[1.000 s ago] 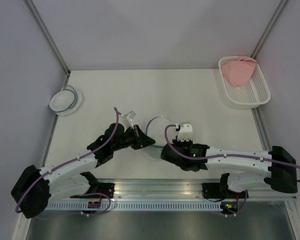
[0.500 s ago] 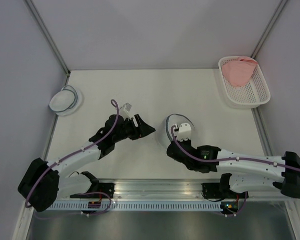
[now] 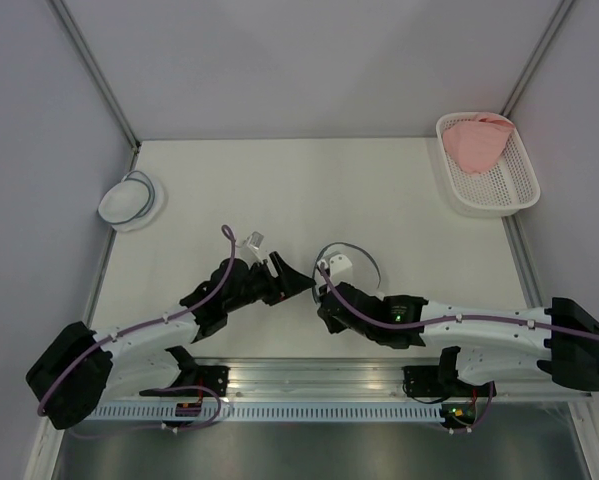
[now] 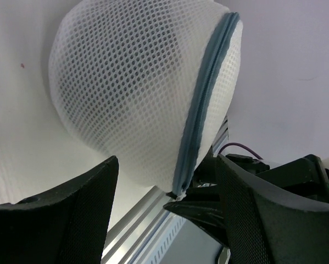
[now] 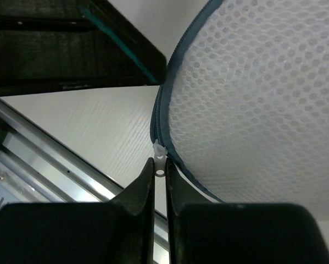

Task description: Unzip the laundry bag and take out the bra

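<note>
Right wrist view: we see the right gripper (image 5: 160,166) closed almost fully, its two dark fingers pinching the white zipper pull (image 5: 160,154) between their tips. Just ahead of these tips and to their right sits the laundry bag (image 5: 252,93), a white mesh dome. Its grey-blue zipper rim (image 5: 165,93) curves upward from the pull.

Left wrist view: we see the left gripper (image 4: 167,165) spread wide, holding nothing. The bag stands just ahead of its fingers, rim toward the right-hand finger. We cannot tell whether either finger touches the mesh.

Top external view: both grippers point at each other, tips near, over the table (image 3: 279,180). Well beyond the right gripper, to its right, a white basket (image 3: 514,190) holds pink fabric (image 3: 476,142). Well to the left of the left gripper lies a small white dome (image 3: 129,200). Any print on the arm housings is too small to read.
</note>
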You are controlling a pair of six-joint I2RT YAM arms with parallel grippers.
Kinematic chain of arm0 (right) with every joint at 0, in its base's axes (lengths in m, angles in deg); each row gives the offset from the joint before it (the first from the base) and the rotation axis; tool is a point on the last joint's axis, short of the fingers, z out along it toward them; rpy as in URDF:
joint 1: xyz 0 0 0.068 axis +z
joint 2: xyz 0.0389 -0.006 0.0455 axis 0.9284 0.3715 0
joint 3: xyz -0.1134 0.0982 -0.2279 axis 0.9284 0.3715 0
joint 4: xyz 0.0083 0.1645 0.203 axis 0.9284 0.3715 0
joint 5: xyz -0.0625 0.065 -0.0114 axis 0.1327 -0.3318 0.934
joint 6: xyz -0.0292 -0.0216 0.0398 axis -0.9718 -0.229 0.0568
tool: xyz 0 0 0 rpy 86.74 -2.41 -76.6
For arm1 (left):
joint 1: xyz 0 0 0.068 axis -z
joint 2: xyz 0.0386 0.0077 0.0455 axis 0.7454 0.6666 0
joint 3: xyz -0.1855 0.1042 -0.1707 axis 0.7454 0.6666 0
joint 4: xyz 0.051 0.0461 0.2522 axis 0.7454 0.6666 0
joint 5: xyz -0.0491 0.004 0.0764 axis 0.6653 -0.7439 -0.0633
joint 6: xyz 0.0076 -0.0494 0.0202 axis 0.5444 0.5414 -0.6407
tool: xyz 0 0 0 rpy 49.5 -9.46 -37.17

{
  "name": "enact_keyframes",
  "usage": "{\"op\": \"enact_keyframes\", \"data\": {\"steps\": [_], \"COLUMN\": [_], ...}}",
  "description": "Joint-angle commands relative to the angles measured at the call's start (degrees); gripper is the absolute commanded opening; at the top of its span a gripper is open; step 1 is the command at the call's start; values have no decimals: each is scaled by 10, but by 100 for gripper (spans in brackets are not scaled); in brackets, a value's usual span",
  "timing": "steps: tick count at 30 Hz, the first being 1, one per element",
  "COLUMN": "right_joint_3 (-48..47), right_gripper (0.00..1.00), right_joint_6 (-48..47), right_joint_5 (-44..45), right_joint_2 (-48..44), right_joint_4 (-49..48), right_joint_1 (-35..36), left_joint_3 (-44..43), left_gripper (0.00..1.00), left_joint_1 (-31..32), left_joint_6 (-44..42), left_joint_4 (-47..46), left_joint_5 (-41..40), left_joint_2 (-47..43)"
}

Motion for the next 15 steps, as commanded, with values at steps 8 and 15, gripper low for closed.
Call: {"op": "enact_keyframes", "data": {"steps": [8, 15], "right_joint_3": [-22, -23], "right_gripper": [1, 1], "right_joint_6": [-30, -19], "right_joint_5": [-41, -26], "right_joint_2": [40, 21], "right_joint_4": [-37, -4], "right_joint_1": [14, 16], "left_joint_3": [-11, -7], "left_gripper": [62, 2], "left_joint_1": [68, 67], "left_joint_6": [-14, -31], "left_joint_4": [-123, -90], "left_joint_5": [-58, -75], "left_joint_2": [32, 27]}}
